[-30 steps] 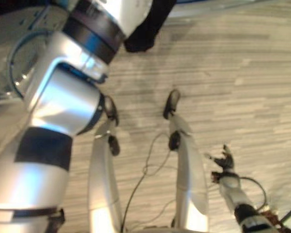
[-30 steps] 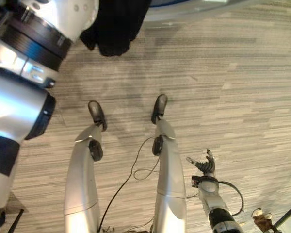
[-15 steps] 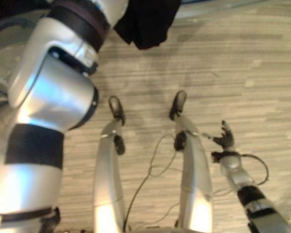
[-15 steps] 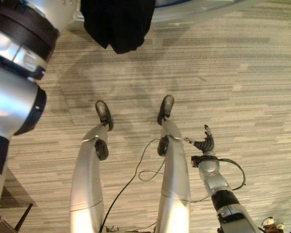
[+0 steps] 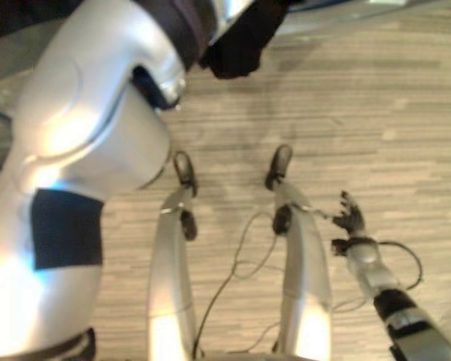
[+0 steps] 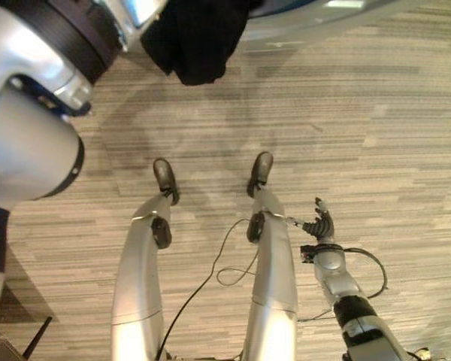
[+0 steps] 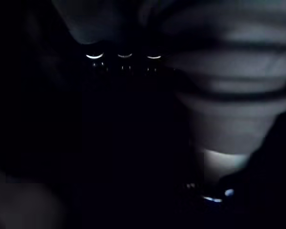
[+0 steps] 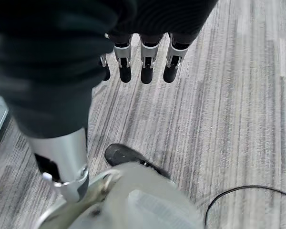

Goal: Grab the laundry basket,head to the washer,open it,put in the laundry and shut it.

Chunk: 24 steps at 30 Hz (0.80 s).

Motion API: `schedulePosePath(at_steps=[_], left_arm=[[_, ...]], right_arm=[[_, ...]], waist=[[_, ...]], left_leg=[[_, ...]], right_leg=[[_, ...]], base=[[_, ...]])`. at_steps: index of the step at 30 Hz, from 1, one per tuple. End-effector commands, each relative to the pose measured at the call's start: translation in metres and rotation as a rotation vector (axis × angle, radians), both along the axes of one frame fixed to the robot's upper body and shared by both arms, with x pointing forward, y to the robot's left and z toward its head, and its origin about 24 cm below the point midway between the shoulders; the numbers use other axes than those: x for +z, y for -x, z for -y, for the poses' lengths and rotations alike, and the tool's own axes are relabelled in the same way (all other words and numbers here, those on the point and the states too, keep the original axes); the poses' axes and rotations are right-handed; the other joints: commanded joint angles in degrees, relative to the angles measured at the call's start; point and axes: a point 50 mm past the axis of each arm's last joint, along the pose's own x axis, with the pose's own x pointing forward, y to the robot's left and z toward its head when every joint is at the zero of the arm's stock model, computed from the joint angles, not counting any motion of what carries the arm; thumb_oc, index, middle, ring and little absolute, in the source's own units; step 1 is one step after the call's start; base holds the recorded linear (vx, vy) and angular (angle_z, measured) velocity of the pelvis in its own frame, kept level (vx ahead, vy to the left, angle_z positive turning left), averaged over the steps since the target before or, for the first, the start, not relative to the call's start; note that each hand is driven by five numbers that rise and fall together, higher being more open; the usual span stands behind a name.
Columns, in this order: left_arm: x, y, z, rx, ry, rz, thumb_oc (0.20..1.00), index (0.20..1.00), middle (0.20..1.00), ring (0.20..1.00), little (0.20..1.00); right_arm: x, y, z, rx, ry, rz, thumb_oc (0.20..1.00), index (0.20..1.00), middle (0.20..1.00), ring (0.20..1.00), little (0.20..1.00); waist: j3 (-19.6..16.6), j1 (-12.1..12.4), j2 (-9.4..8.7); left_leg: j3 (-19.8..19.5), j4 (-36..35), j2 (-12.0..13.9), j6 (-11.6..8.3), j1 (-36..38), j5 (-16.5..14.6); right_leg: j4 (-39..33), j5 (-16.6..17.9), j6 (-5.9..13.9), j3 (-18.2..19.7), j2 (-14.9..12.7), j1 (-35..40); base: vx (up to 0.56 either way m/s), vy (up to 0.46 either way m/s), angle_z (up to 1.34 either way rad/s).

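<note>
A limp black garment (image 6: 195, 37) hangs with its long axis vertical at the far edge of the scene, over the striped grey wood-grain floor (image 6: 376, 135) by the raised left arm, whose hand's grasp cannot be told, while the right hand (image 6: 319, 224), near right, is relaxed, empty.

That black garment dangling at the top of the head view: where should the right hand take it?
Probably the loose lower end of the black garment, from below on the robot's right: it hangs free over the floor, its upper part hidden behind the left arm. The right hand hangs open, low.
</note>
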Motion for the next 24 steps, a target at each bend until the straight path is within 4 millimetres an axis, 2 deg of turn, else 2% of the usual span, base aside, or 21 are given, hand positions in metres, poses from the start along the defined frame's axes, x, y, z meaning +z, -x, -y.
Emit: schedulePosePath(at_steps=[1, 13, 18, 22, 24], left_arm=[[0.056, 0.07, 0.032, -0.038, -0.001, 0.356, 1.0, 1.0, 1.0, 1.0, 1.0], [0.044, 0.068, 0.034, -0.024, -0.026, 0.431, 1.0, 1.0, 1.0, 1.0, 1.0], [0.032, 0.068, 0.043, -0.007, -0.156, 0.436, 1.0, 1.0, 1.0, 1.0, 1.0], [0.027, 0.064, 0.04, -0.028, -0.142, 0.409, 1.0, 1.0, 1.0, 1.0, 1.0], [0.024, 0.06, 0.031, -0.054, -0.105, 0.398, 1.0, 1.0, 1.0, 1.0, 1.0]], right_arm=[[-0.001, 0.01, 0.022, -0.072, 0.016, 0.004, 1.0, 1.0, 1.0, 1.0, 1.0], [0.004, 0.009, 0.031, -0.109, 0.013, 0.026, 1.0, 1.0, 1.0, 1.0, 1.0], [0.007, 0.008, 0.037, -0.16, 0.005, 0.034, 1.0, 1.0, 1.0, 1.0, 1.0], [0.003, 0.008, 0.034, -0.159, 0.0, 0.017, 1.0, 1.0, 1.0, 1.0, 1.0], [-0.001, 0.009, 0.03, -0.148, -0.003, 0.008, 1.0, 1.0, 1.0, 1.0, 1.0]], waist=[[-2.22, -2.39, 1.1], [-1.81, -1.91, 0.85], [-1.67, -0.75, 1.34], [-1.71, -0.26, 1.42], [-1.54, 0.1, 1.35]], left_leg=[[1.82, -8.54, -0.47, 2.35, -1.0, 4.14], [1.69, -10.68, -0.59, 2.34, 1.94, 4.23], [1.5, -12.21, -0.74, 2.33, 2.62, 4.57], [1.42, -12.19, -0.88, 2.36, 2.76, 4.45], [1.36, -12.57, -0.83, 2.24, 3.08, 4.6]], right_leg=[[15.03, -14.85, -1.31, 1.21, 1.71, 3.41], [13.29, -14.4, -0.85, 1.02, 1.77, 5.53], [12.07, -14.01, -0.3, 0.48, 1.51, 6.22], [12.16, -14.14, -0.34, 0.44, 1.4, 6.26], [11.73, -14.08, -0.3, 0.19, 1.38, 6.7]], base=[[0.0, 0.0, 0.0], [-0.01, 0.009, 0.0], [-0.01, 0.011, 0.0], [0.0, 0.0, 0.0], [0.0, 0.0, 0.0]])
